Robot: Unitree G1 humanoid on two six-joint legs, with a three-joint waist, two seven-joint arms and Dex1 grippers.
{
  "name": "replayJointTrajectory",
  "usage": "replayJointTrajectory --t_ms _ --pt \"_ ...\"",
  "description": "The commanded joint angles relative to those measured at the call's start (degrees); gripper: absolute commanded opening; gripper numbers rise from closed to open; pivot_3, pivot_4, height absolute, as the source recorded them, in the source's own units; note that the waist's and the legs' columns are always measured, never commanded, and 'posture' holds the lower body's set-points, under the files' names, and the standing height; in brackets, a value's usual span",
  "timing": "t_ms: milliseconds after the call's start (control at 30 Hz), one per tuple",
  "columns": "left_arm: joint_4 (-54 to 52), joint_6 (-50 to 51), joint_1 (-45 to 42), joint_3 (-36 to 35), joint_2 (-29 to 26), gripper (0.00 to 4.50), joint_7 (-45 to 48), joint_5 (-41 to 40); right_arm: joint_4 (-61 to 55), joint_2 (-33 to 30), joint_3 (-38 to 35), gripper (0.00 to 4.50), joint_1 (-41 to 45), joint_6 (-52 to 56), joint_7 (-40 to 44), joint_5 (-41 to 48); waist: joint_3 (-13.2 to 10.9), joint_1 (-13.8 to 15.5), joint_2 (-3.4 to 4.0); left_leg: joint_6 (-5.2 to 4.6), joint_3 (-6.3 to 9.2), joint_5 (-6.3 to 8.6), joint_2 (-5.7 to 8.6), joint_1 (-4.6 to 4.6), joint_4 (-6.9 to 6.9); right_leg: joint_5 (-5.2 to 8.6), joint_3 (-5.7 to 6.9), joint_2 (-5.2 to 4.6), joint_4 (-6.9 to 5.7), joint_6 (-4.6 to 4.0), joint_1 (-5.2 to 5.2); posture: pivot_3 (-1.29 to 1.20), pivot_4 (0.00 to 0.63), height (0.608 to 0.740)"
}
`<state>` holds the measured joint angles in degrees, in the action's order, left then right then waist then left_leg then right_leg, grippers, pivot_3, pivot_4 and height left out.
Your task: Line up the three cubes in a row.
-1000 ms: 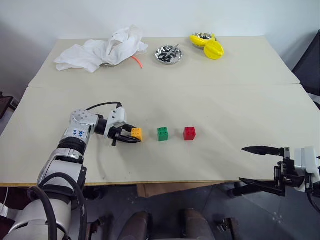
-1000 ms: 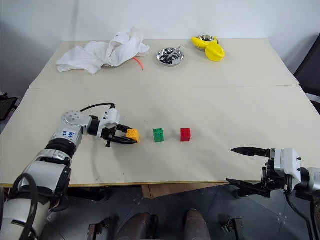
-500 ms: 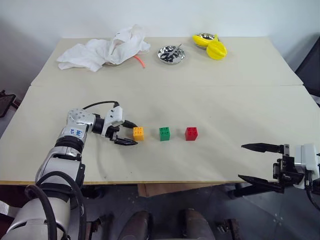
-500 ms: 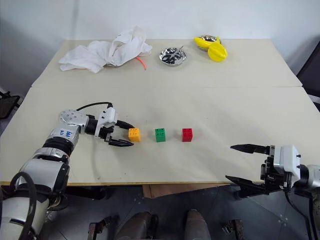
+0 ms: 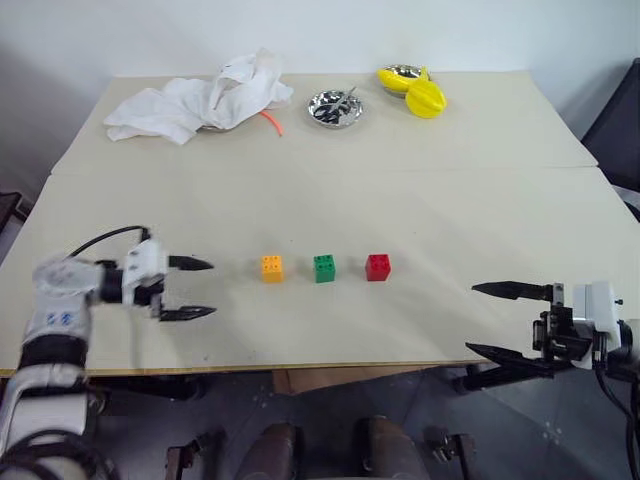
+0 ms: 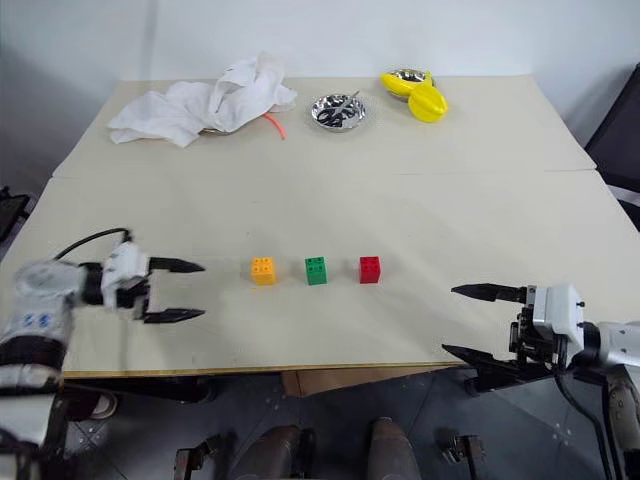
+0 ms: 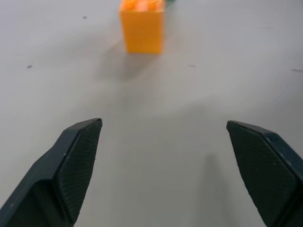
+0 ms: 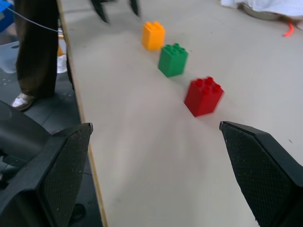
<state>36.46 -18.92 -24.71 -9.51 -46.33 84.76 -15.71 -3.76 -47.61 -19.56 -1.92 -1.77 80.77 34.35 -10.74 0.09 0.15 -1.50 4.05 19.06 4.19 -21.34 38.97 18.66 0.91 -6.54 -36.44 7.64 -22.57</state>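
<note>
The table takes up most of the head view, a wide pale top running from the upper edge down to the lower third of the frame. At its far side, in the upper left, lies a crumpled white cloth; right of it, at upper centre, sits a small metal dish, and further right a yellow fruit-shaped object rests against a second dish. My left gripper is at the lower left of the frame, over the table and well apart from the blocks, its two black fingers spread wide with nothing between them. My right gripper is at the lower right, over the table by its near edge, jaws likewise gaping and empty. The three cubes stand just below the middle of the frame: the orange-yellow cube on the left, the green cube in the middle, the red cube on the right. They sit near one another, not touching, with similar gaps, and read as a straight line across the picture. I judge the row made and the task essentially complete; at most a small nudge for evenness remains.
</note>
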Motion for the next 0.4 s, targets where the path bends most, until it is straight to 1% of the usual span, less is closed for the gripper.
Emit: replayJointTrajectory --t_ms 33,200,333,400 --pt "-10.1 0.6 9.8 -5.9 -2.0 4.48 -4.2 -3.3 5.0 0.3 0.6 4.5 4.0 -3.1 2.6 -0.5 0.0 -0.1 0.02 0.0 0.0 0.0 0.0 0.02 0.0 0.0 -0.01 0.0 0.01 0.0 0.02 0.0 0.15 0.74" --pt "-20.3 4.9 21.9 -12.5 -3.0 4.48 -10.8 -5.3 14.3 -1.1 1.3 4.5 8.0 -7.7 8.1 -2.5 0.0 0.5 0.02 -0.01 0.06 0.01 0.0 0.04 -0.01 0.02 0.0 -0.01 0.06 -0.04 0.07 0.0 0.15 0.74" --pt "-27.4 8.5 27.8 -15.7 -3.0 4.48 -13.8 -6.9 18.3 -0.9 1.7 4.5 10.5 -9.2 8.9 -3.0 0.0 0.8 0.06 -0.01 0.04 0.02 0.0 0.04 -0.06 0.02 -0.02 -0.01 0.15 -0.05 0.08 0.0 0.15 0.74" --pt "-30.1 10.5 29.4 -16.9 -2.7 4.48 -15.6 -7.6 19.7 -0.8 1.8 4.5 11.2 -9.8 8.8 -3.1 0.0 0.7 0.08 -0.01 0.03 0.02 -0.01 0.05 -0.07 0.02 -0.03 0.0 0.2 -0.05 0.09 0.0 0.15 0.74"
